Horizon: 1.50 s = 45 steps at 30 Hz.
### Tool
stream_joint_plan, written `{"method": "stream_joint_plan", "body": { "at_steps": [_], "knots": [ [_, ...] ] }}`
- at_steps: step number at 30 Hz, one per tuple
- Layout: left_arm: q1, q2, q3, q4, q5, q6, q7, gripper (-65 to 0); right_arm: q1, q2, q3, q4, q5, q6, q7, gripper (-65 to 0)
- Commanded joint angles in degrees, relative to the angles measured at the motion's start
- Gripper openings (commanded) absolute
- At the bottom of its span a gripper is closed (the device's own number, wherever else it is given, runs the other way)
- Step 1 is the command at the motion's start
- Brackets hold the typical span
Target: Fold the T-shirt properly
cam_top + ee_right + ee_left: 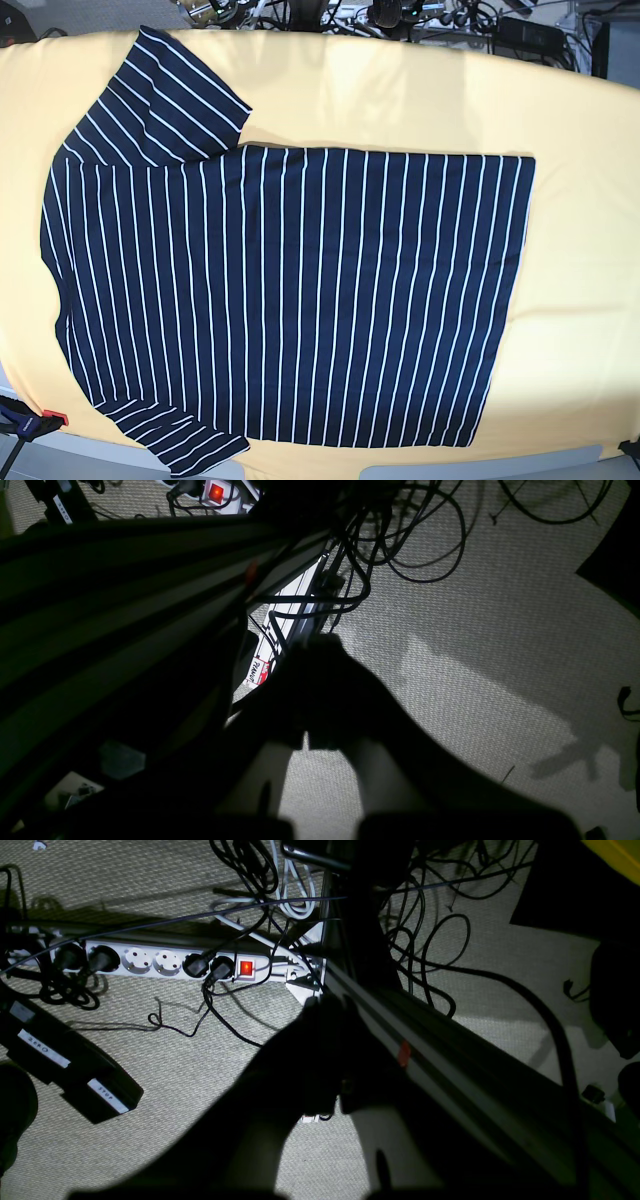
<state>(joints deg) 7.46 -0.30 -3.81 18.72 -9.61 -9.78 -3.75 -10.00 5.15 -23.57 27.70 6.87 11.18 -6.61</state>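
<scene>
From my base view I see the T-shirt (285, 290) spread flat on the yellow cloth (580, 200), collar end at the left, one sleeve at top left, the other at the bottom left edge, hem to the right. Both arms show in part at the top edge of that view. My left wrist camera looks down at carpet, a white power strip (165, 962) and tangled cables; the left gripper (340, 1090) is a dark silhouette, jaws closed on nothing, as far as I can judge. The right gripper (305, 735) hangs likewise over carpet, pinched together and empty.
</scene>
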Motion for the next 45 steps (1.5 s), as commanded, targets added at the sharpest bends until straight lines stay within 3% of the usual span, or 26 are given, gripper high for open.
{"method": "stream_joint_plan", "body": {
  "at_steps": [1, 16, 20, 24, 28, 31, 36, 39, 45],
  "knots": [
    [0.13, 0.26, 0.00, 0.39, 0.11, -0.79, -0.96, -65.0, -0.15, 0.24, -0.11, 0.42, 0.09, 0.42, 0.35, -65.0],
    [0.15, 0.26, 0.02, 1.88, 0.13, -0.87, 1.07, -65.0, -0.31, 0.28, -0.11, 0.42, 0.07, 0.39, -0.20, -65.0],
    [0.24, 0.11, 0.02, 3.32, 0.17, -0.87, 6.71, -65.0, -0.31, 0.28, -0.11, 0.42, -0.79, 0.66, -5.44, -65.0],
    [2.84, -0.07, 0.04, 8.37, 0.13, -0.94, 11.85, -65.0, -1.01, 0.31, -0.11, 0.46, -5.55, 3.52, -11.67, -65.0],
    [8.52, -0.83, 0.42, 15.15, -1.75, -0.96, 15.87, -65.0, -4.59, 1.70, -0.11, 2.97, -5.84, 6.27, -14.25, -65.0],
    [13.62, -2.86, 3.61, 20.33, -4.90, -0.87, 18.36, -65.0, -9.29, 3.23, -0.11, 7.69, -5.64, 7.58, -14.36, -65.0],
    [23.87, -7.43, 10.84, 32.09, -4.37, -0.81, 18.84, -65.0, -18.93, 7.04, -0.11, 20.48, -5.27, 8.15, -20.06, -65.0],
    [30.29, -10.99, 14.08, 40.63, -4.37, 1.25, 19.58, -65.0, -25.79, 10.27, -0.11, 31.23, -5.22, 9.05, -22.21, -65.0],
    [42.88, -18.45, 14.75, 59.82, -4.35, 2.60, 22.49, -65.0, -41.38, 16.90, -0.11, 55.67, -5.55, 3.85, -24.61, -65.0]
  ]
}}
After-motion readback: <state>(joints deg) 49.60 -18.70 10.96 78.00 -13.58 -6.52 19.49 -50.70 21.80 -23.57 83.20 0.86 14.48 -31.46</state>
